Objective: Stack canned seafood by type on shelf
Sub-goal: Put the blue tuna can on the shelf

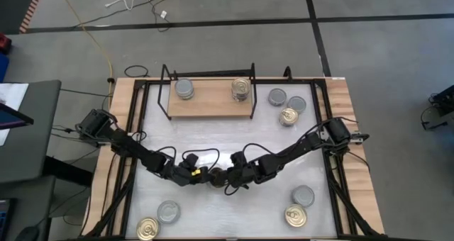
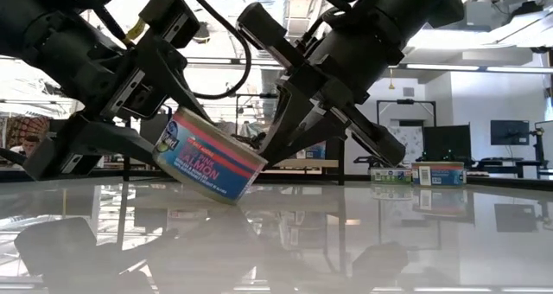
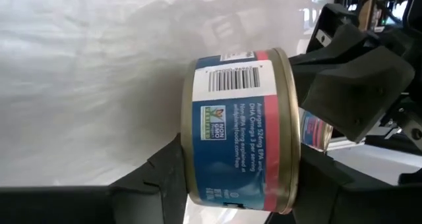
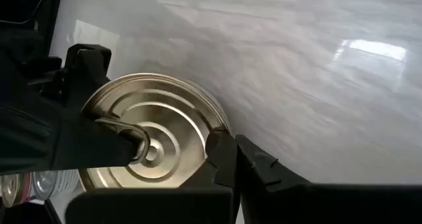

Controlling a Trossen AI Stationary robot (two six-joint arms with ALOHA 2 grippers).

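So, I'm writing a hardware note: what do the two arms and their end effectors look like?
Both arms are black and jointed, with loose black cables looping along them. The left end effector shows a small yellow marking near its wrist; the right end effector has blocky, angular black fingers.

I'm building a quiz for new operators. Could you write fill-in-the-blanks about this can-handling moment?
1. The tin between the left gripper and the right gripper is labelled ____.
2. Its ring-pull top is ____ in colour.
3. It is held ____, not level.
4. The shelf carries tins at ____ spots.
Missing words: salmon; gold; tilted; two.
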